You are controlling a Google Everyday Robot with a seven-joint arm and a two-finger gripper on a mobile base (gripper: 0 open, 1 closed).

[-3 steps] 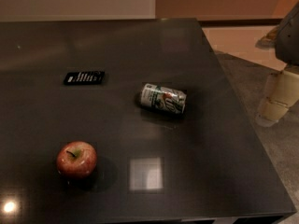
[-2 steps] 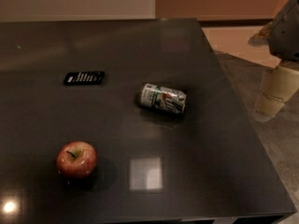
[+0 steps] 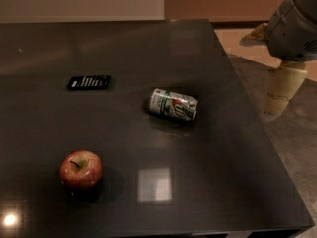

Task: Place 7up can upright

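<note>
The 7up can [image 3: 173, 104] lies on its side near the middle of the dark table [image 3: 223, 172], silver and green, with its top end pointing left. My gripper [image 3: 281, 92] hangs beyond the table's right edge, to the right of the can and well apart from it, under the grey arm housing [image 3: 295, 28]. It holds nothing that I can see.
A red apple [image 3: 81, 169] sits at the front left of the table. A flat black rectangular device [image 3: 89, 82] lies at the back left. The table's right edge runs diagonally beside the gripper, with grey floor [image 3: 292, 148] beyond it.
The arm and gripper have moved left and slightly back, closer to the table's right edge. The can, apple and black device have not moved.
</note>
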